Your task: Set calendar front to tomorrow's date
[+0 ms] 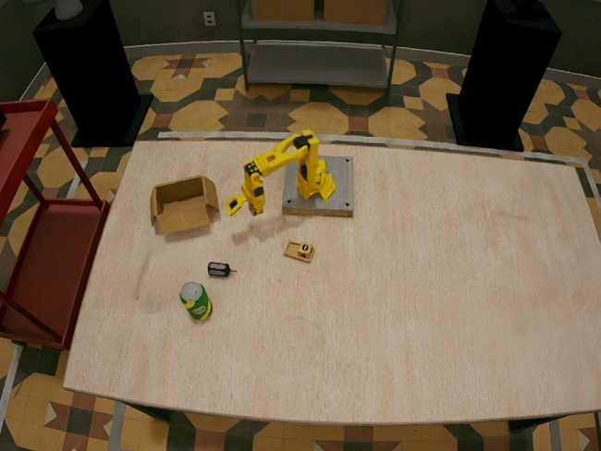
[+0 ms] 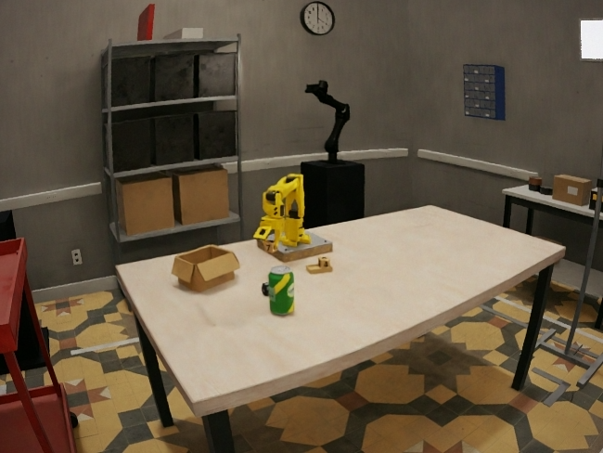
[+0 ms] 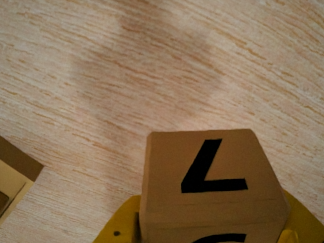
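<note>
My gripper (image 1: 256, 210) (image 2: 269, 242) (image 3: 215, 216) is shut on a wooden cube (image 1: 254, 213) (image 2: 267, 246) (image 3: 212, 164), held above the table left of the robot's base. In the wrist view, one face shows a black 7, appearing upside down, and part of a curved digit shows on the face below it. The small wooden tray (image 1: 292, 250) (image 2: 313, 268) (image 3: 22, 159) stands in front of the base. The other cube (image 1: 304, 249) (image 2: 324, 263) sits in its right part, with a 0 on top in the top view; the left part is empty. The month's name is hidden.
An open cardboard box (image 1: 184, 215) (image 2: 207, 270) stands left of the gripper. A dark screwdriver-like tool (image 1: 218, 269) (image 2: 265, 288) and a green can (image 1: 196, 301) (image 2: 281, 291) are left of and in front of the tray. The grey base plate (image 1: 339, 187) (image 2: 312, 247) is behind the tray.
</note>
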Motion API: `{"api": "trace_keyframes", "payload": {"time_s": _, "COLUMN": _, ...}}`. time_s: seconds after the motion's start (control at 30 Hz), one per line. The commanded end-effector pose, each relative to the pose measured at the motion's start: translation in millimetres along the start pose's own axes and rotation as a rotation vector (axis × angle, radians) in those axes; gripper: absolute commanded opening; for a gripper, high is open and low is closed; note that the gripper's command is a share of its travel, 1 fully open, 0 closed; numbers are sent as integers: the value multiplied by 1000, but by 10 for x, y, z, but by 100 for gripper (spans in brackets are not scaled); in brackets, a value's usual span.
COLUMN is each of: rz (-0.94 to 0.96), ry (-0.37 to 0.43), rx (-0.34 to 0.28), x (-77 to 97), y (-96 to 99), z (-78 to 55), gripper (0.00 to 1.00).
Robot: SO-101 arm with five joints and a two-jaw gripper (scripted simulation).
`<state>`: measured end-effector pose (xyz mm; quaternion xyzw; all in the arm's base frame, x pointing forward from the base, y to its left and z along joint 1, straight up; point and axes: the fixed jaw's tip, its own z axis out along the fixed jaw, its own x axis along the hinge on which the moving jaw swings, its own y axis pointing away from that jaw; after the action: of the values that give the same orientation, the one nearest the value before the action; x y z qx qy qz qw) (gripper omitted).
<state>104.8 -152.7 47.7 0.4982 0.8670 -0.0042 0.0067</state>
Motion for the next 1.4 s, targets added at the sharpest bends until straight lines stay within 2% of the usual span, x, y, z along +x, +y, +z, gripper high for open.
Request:
{"api": "trace_keyframes", "payload": {"time_s": 0.0, "rz": -4, "ry": -6, "rx": -1, "x": -6, "y": -10, "z": 57, "gripper": 0}}
{"api": "trace_keyframes", "payload": {"time_s": 0.4, "rz": -4, "ry": -6, "rx": -1, "x": -3, "y": -10, "z": 197, "gripper": 0}}
{"api": "trace_keyframes", "payload": {"time_s": 0.67, "rz": -4, "ry": -6, "rx": -1, "x": -1, "y": -10, "z": 213, "gripper": 0}}
{"api": "trace_keyframes", "payload": {"time_s": 0.7, "rz": -4, "ry": 35, "rx": 0, "x": 59, "y": -35, "z": 299, "gripper": 0}}
{"api": "trace_keyframes", "payload": {"time_s": 1.37, "rz": -4, "ry": 35, "rx": 0, "x": 59, "y": -35, "z": 307, "gripper": 0}}
